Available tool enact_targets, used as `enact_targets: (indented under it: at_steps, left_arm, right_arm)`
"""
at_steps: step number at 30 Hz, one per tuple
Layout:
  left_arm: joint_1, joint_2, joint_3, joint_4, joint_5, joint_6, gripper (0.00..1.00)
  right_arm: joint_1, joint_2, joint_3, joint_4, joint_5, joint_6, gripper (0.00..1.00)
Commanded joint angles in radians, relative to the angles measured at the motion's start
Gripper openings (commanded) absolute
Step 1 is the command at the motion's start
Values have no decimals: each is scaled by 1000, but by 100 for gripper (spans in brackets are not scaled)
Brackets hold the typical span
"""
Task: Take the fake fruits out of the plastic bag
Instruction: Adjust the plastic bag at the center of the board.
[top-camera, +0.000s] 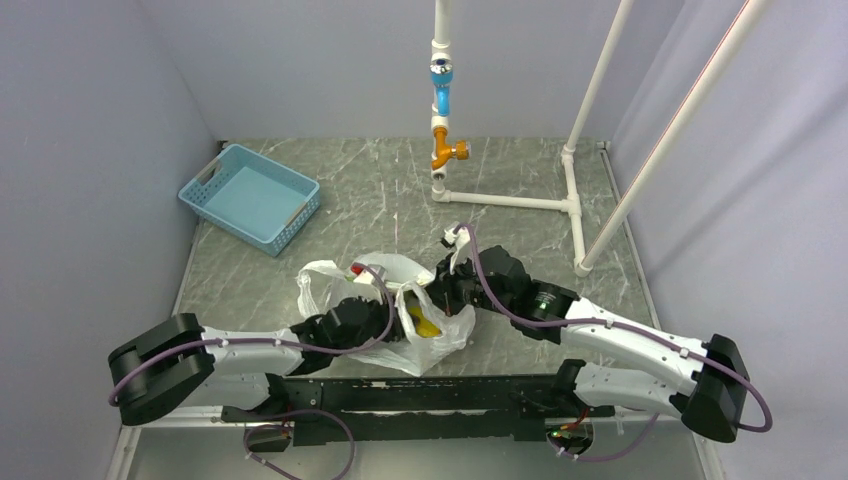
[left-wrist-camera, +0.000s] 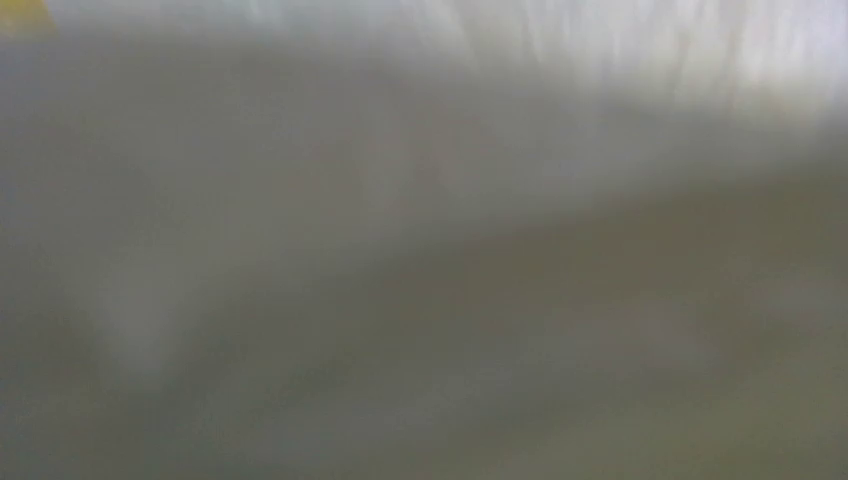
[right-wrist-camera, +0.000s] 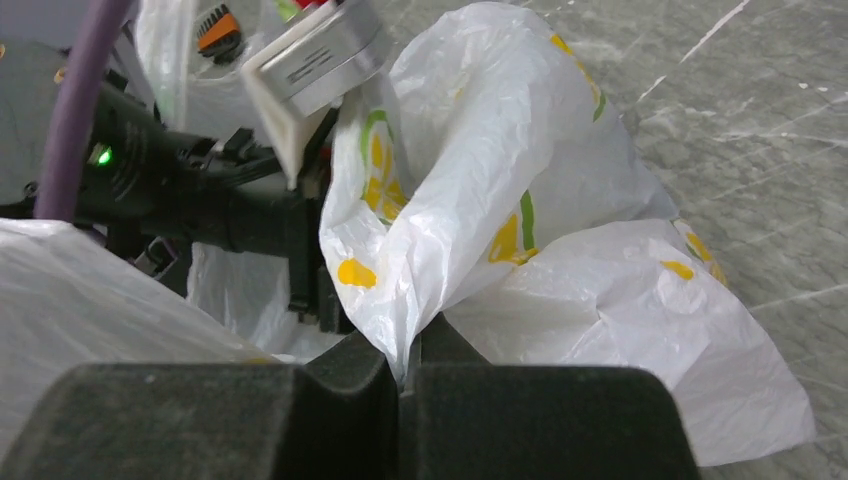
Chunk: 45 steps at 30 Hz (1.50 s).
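The right fingers (right-wrist-camera: 385, 400), clamped shut on a fold of the plastic bag (right-wrist-camera: 560, 300), should hold its mouth lifted while the left fingers (top-camera: 380, 310), buried inside, their gap impossible to tell, close on the yellow fake fruit (top-camera: 425, 325) near them.

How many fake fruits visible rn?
2: yellow fruit in the plastic bag's open mouth, red fruit at its far edge. Others may be hidden inside.
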Motion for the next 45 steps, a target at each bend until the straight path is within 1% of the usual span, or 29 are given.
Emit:
enact_targets:
  at_steps: [1, 3, 7, 9, 10, 12, 15, 16, 18, 20, 23, 26, 27, 30, 33, 37, 40, 43, 45]
  left_arm:
    - [-84, 27, -105, 197, -44, -21, 45]
    - [-121, 10, -92, 109, -88, -20, 46]
    - [-224, -68, -24, -125, -215, -6, 46]
    - [-256, -106, 5, -215, -256, -8, 49]
    - [-264, -123, 19, -252, -273, -12, 53]
    - [-274, -150, 41, -302, -303, -3, 64]
    - [-275, -166, 46, -294, -321, 51, 82]
    - [-273, -166, 46, -278, -327, 73, 86]
    - [-266, -164, 67, -278, -335, 93, 90]
    - [-262, -162, 96, -285, -350, 88, 92]
    - [-251, -155, 108, -265, -367, 54, 94]
    - [-231, -126, 171, -348, -387, 24, 92]
    - [-213, -113, 188, -360, -369, 29, 91]
    - [-151, -49, 225, -337, -239, 47, 93]
    - [-144, 39, 267, -314, -186, 71, 96]
    - [-144, 157, 315, -279, -127, 79, 98]
    - [-150, 224, 325, -283, -142, 51, 98]
    - [-160, 254, 313, -273, -167, 46, 99]
    - [-175, 274, 332, -316, -185, 53, 99]
  right_arm:
    - [-7, -53, -35, 98, 31, 27, 0]
    - [-8, -71, -63, 107, 31, 14, 0]
    - [-10, -102, -102, 96, -12, -26, 0]
    - [-9, -123, -126, 82, -23, -41, 0]
    - [-9, -135, -137, 72, -26, -48, 0]
    - [-8, -174, -167, 73, -52, -67, 0]
    - [-10, -247, -222, 100, -54, -57, 0]
    - [-11, -262, -237, 103, -46, -43, 0]
    - [-14, -278, -248, 100, -72, -22, 0]
    - [-14, -291, -262, 111, -117, -15, 0]
    - [-14, -323, -299, 143, -127, -9, 0]
    - [-13, -336, -322, 162, -138, -4, 0]
    - [-14, -329, -322, 163, -143, -5, 0]
    - [-13, -300, -305, 156, -151, -13, 0]
    - [-14, -299, -290, 160, -146, -12, 0]
    - [-14, -299, -277, 142, -113, -25, 0]
    - [-14, -306, -270, 136, -106, -33, 0]
    - [-14, -316, -268, 134, -98, -37, 0]
    - [-15, -318, -269, 131, -92, -40, 0]
